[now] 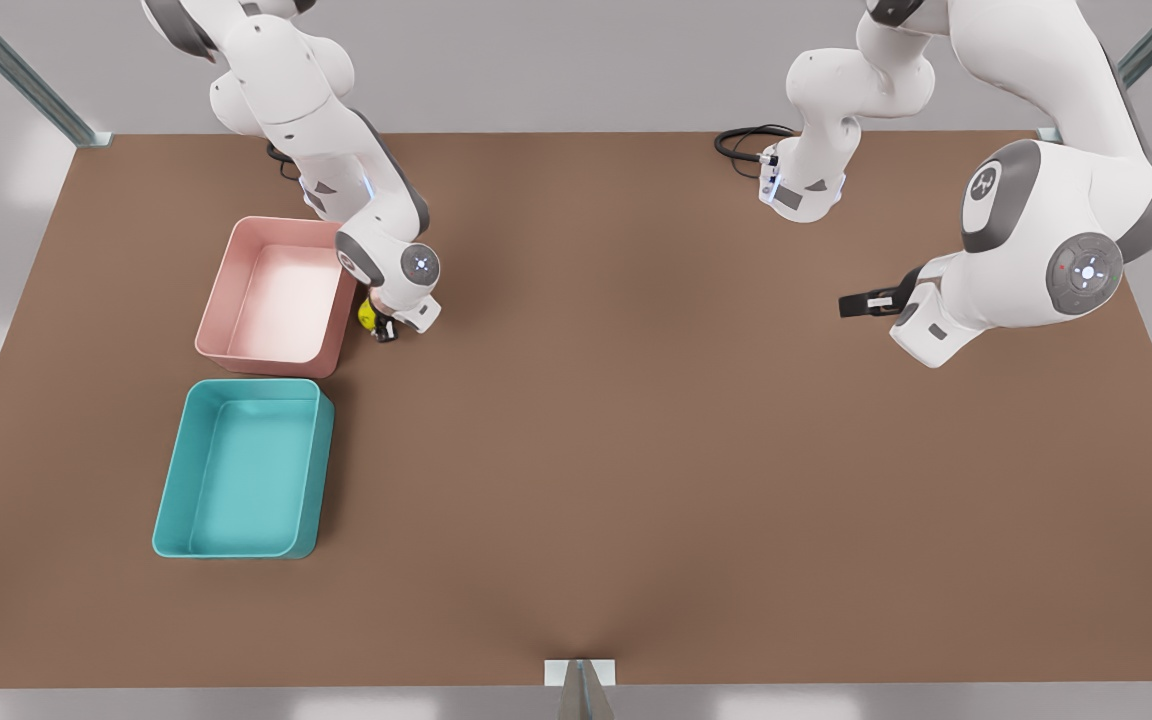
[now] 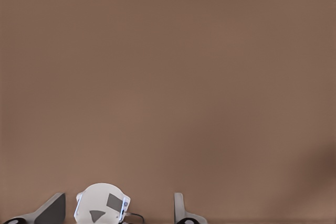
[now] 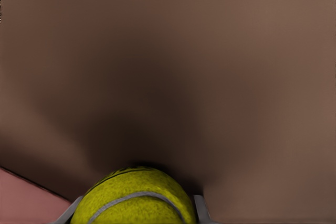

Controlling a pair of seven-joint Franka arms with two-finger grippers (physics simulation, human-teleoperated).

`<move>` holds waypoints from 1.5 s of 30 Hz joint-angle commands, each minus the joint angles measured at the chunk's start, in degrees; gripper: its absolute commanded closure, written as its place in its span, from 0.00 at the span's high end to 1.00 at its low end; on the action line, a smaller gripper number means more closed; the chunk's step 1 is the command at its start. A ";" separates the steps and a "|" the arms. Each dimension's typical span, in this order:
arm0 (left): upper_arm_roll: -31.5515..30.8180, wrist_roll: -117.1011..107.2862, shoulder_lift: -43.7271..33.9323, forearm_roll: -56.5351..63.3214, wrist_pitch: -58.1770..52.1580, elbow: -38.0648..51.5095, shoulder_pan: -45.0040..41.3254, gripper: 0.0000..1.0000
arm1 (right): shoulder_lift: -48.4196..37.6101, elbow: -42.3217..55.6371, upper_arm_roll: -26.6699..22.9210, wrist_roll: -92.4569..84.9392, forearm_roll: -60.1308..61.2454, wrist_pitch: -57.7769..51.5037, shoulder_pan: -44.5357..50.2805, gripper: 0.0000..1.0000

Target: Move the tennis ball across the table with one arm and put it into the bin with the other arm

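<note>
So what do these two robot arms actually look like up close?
Both arms are glossy white with rounded, bulging segments and dark grey bands at the joints. Round grey caps carry small glowing blue lights. Each ends in a small dark two-fingered tool: the right tool and the left tool. A black cable loops on the table.

A pale grey floor (image 1: 576,80) is surrounding the brown bench (image 1: 636,480) on every side. Soft bright patches of light are lying on the floor near the edges. Grey metal struts (image 1: 21,75) are running diagonally at the far corners, and one more strut (image 1: 581,695) is standing at the near edge.
</note>
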 commanded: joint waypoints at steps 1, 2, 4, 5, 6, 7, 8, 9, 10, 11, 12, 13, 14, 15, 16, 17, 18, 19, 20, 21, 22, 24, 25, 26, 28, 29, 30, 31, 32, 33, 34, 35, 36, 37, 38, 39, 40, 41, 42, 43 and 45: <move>-0.10 -0.19 -0.06 0.03 -0.16 0.00 -0.01 1.00 | -0.76 0.27 -0.01 -0.04 -0.48 -1.03 0.03 0.56; -0.80 -0.28 -0.06 0.03 -0.25 -0.18 0.08 1.00 | -1.46 0.71 0.08 0.05 -0.40 -2.18 0.03 0.56; -0.80 -0.28 -0.06 0.03 -0.42 -0.18 0.17 1.00 | -2.08 1.06 0.25 2.51 -0.48 -2.62 0.21 0.56; -0.80 -0.28 -0.06 0.03 -0.42 -0.09 0.17 1.00 | -2.43 1.68 0.34 3.39 -0.22 -2.62 0.21 0.56; -0.80 -0.37 -0.06 0.03 -0.60 -0.09 0.26 1.00 | -2.60 2.64 0.52 4.00 0.31 -2.62 0.21 0.56; -0.80 -0.28 -0.06 0.03 -0.77 -0.09 1.13 1.00 | -3.40 3.17 0.43 4.00 1.45 -2.80 0.47 0.56; -0.89 -0.28 -0.06 0.03 -0.60 0.00 1.05 1.00 | -3.57 4.57 0.52 4.00 1.71 -4.11 0.47 0.56; -0.98 -0.28 0.02 -0.06 -0.69 -0.09 1.05 1.00 | -3.66 6.16 0.52 4.00 4.44 -4.91 0.56 0.57; -0.89 -0.19 0.11 -0.15 -0.69 -0.09 1.22 1.00 | -3.66 7.65 0.52 3.92 6.02 -5.70 0.56 0.57; -0.89 -0.02 0.20 -0.15 -0.51 -0.09 1.84 1.00 | -3.66 9.85 0.52 3.83 7.07 -7.89 0.65 0.57; -0.89 -0.02 0.20 -0.15 -0.51 -0.09 1.84 1.00 | -3.66 12.92 0.52 3.39 9.01 -10.88 0.21 0.58; -0.98 -0.02 0.20 -0.15 -0.51 -0.09 1.84 1.00 | -3.75 14.77 0.52 2.86 9.18 -12.02 -0.41 0.58; -0.98 -0.02 0.20 -0.15 -0.51 -0.09 1.75 1.00 | -4.19 15.83 0.43 2.43 9.18 -13.17 -2.08 0.58; -0.98 -0.02 0.20 -0.23 -0.51 -0.09 1.75 1.00 | -4.71 17.76 -0.01 -1.53 9.54 -14.84 -5.50 0.58; -0.98 -0.02 0.20 -0.15 -0.51 -0.09 1.75 1.00 | -5.33 19.07 -0.10 -4.42 9.54 -16.59 -8.57 0.58; -0.98 -0.02 0.20 -0.23 -0.42 -0.09 1.75 1.00 | -5.68 20.57 -1.06 -8.55 9.62 -17.30 -11.65 0.58; -0.98 -0.02 0.20 -0.23 -0.42 -0.09 1.75 1.00 | -5.42 22.33 -2.91 -12.69 9.62 -17.30 -13.94 0.58; -0.98 -0.02 0.29 -0.15 -0.42 -0.09 1.75 1.00 | -4.89 25.23 -5.46 -14.71 9.62 -17.30 -14.30 0.58; -0.98 -0.02 0.29 -0.23 -0.42 -0.09 1.66 1.00 | -4.10 28.83 -7.74 -15.07 9.62 -17.30 -14.30 0.58; -0.98 -0.02 0.29 -0.23 -0.33 -0.09 1.66 1.00 | -2.87 31.73 -10.11 -15.50 11.11 -17.30 -14.30 0.58; -0.98 -0.02 0.29 -0.23 -0.33 -0.09 1.66 1.00 | 0.11 36.21 -13.28 -18.49 14.36 -17.30 -14.30 0.58; -0.98 -0.02 0.29 -0.23 -0.33 -0.09 1.66 1.00 | 6.53 42.54 -16.62 -23.50 19.20 -16.95 -14.38 0.58; -0.98 -0.10 0.29 -0.23 -0.33 -0.09 1.66 1.00 | 8.46 43.77 -16.80 -23.59 20.34 -16.42 -14.38 0.58; -0.98 -0.02 0.29 -0.23 -0.33 -0.09 1.66 1.00 | 10.14 44.57 -16.80 -23.59 21.84 -16.16 -14.38 0.58; -0.98 -0.10 0.29 -0.23 -0.33 -0.09 1.66 1.00 | 11.46 44.65 -16.80 -23.42 22.37 -15.02 -14.56 0.86; -0.98 -0.10 0.20 -0.23 -0.33 -0.09 1.66 1.00 | 11.81 44.57 -16.97 -23.42 23.95 -15.02 -14.65 1.00; -1.07 -0.02 0.20 -0.23 -0.33 -0.09 1.49 1.00 | 11.81 44.66 -17.41 -22.89 24.13 -15.02 -14.65 1.00; -1.07 -0.02 0.20 -0.23 -0.33 -0.09 1.49 1.00 | 11.81 44.66 -17.41 -22.89 24.13 -15.02 -14.65 1.00; -2.02 -0.02 -0.06 -0.15 -0.51 -0.09 1.49 1.00 | 11.63 44.74 -17.41 -22.63 24.13 -15.02 -14.65 1.00; -2.38 -0.19 0.02 -0.15 -1.65 0.08 1.75 1.00 | 11.63 45.01 -17.41 -22.54 24.13 -15.10 -14.65 1.00; -2.47 -0.28 0.02 -0.15 -2.09 0.17 1.75 1.00 | 10.67 45.10 -17.41 -22.01 27.64 -16.16 -14.65 1.00; -2.47 -0.19 0.02 -0.15 -2.09 0.17 1.75 1.00 | 9.61 46.85 -17.41 -16.32 29.31 -18.78 -14.56 1.00; -2.47 -0.19 0.11 -0.15 -1.83 0.17 1.75 1.00 | 9.26 50.53 -17.41 -3.09 29.92 -26.40 -14.38 1.00; -2.47 -0.19 0.29 -0.15 -1.65 0.35 1.75 1.00 | 9.35 55.99 -16.80 17.59 29.66 -37.94 -14.30 1.00; -2.47 -0.28 0.29 -0.15 -1.65 0.43 1.75 1.00 | 9.17 58.19 -16.80 35.71 30.01 -44.36 -14.73 1.00; -2.47 -0.28 0.29 -0.15 -1.74 0.35 1.66 1.00 | 8.73 62.05 -16.80 43.81 29.31 -49.72 -16.05 1.00; -2.47 -0.28 0.29 -0.06 -1.48 0.43 1.66 1.00 | 8.29 65.31 -14.70 44.08 29.05 -51.49 -19.73 1.00; -2.47 -0.19 0.29 0.03 -0.43 0.52 1.66 1.00 | 4.43 64.52 -5.48 43.99 27.21 -52.19 -27.29 1.00; -2.56 -0.19 0.29 0.21 0.10 0.52 1.58 1.00 | -1.10 62.24 -1.42 44.08 27.29 -53.60 -30.56 1.00; -2.56 -0.19 0.20 0.12 0.10 0.61 1.66 1.00 | -4.27 59.95 -1.42 44.35 27.46 -53.77 -30.64 1.00; -2.56 -0.28 0.11 -0.06 -0.16 0.96 1.57 1.00 | -8.32 58.28 -1.86 44.43 27.47 -53.69 -30.56 1.00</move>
